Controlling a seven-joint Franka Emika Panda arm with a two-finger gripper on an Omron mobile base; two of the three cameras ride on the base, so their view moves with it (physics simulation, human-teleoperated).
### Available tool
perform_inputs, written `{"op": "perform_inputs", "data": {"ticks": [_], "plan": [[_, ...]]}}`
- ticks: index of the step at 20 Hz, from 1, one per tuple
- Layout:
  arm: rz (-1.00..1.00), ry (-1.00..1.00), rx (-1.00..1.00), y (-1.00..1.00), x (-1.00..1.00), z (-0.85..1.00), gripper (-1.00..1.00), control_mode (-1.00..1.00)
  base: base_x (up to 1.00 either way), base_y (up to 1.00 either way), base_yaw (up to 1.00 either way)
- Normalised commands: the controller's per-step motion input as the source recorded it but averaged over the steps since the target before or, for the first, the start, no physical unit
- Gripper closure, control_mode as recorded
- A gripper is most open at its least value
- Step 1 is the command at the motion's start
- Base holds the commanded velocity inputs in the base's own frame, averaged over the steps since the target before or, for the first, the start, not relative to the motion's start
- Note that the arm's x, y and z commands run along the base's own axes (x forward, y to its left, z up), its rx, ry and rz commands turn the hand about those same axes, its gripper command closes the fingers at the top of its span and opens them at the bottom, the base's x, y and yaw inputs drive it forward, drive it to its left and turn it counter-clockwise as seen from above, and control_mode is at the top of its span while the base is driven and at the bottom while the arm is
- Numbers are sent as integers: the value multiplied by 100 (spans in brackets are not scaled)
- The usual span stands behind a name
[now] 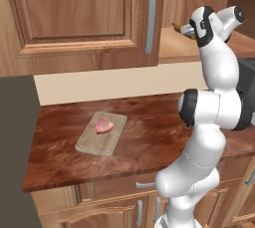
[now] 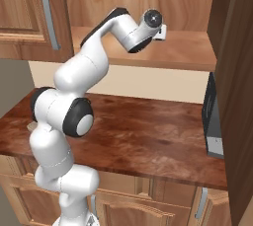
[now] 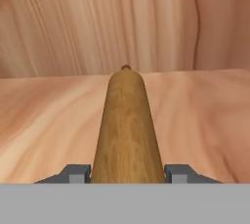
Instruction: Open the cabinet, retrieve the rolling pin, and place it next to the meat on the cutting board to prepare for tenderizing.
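Note:
The cabinet stands open, and its wooden shelf [image 1: 177, 48] [image 2: 190, 47] holds the rolling pin [image 3: 127, 130], a light-brown cylinder running away from the hand toward the back wall. My gripper [image 3: 127, 173] is shut on it, with one fingertip [image 3: 77, 172] pressed against each side. From the base views the arm reaches up into the cabinet; the gripper [image 1: 188, 29] [image 2: 162, 31] sits just above the shelf, and one knobbed end of the pin [image 1: 175, 26] pokes out to its left. On the countertop below lies the cutting board [image 1: 94, 145], with the pink meat [image 1: 103, 126] on its far half.
The open cabinet door [image 2: 239, 87] juts out at the right. A closed neighbouring door with a grey bar handle [image 1: 151, 18] hangs on the left. A dark appliance [image 2: 212, 121] stands on the right of the reddish countertop [image 1: 149, 127]. Low cabinets [image 1: 114, 207] sit beneath.

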Motion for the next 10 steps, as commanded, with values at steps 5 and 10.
{"op": "perform_inputs", "data": {"ticks": [5, 10], "plan": [[0, -17, 1, 0, -59, -1, 100, -100, 0, 0, 0], [0, -15, 1, 0, -79, 3, 100, -100, 0, 0, 0]]}}
